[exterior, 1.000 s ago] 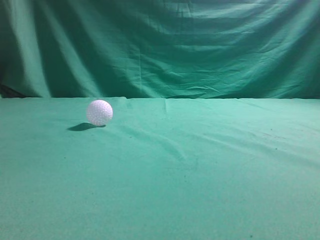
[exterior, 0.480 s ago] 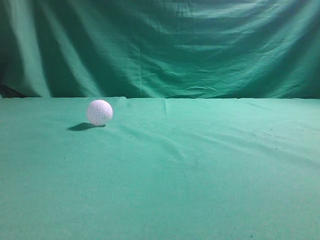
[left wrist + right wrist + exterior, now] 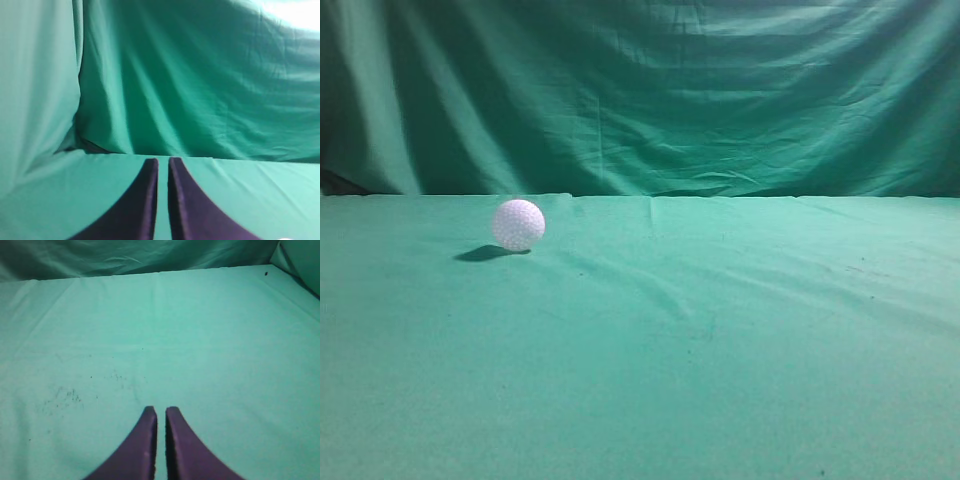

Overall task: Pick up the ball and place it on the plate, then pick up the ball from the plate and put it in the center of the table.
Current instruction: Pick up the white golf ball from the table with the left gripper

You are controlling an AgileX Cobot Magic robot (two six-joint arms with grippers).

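A white dimpled ball (image 3: 518, 224) rests on the green cloth-covered table (image 3: 720, 330), at the far left in the exterior view. No plate shows in any view. Neither arm appears in the exterior view. My left gripper (image 3: 163, 161) shows in the left wrist view, its dark fingers almost together with nothing between them, pointing at the far table edge and the backdrop. My right gripper (image 3: 160, 410) shows in the right wrist view, its fingers almost together and empty, above bare cloth. Only the top of the ball shows in the left wrist view, and the ball is out of the right wrist view.
A green cloth backdrop (image 3: 650, 90) hangs behind the table. The cloth has soft wrinkles near the middle and some dark specks (image 3: 62, 396) in the right wrist view. A small white sliver (image 3: 286, 238) of the ball touches the bottom edge of the left wrist view.
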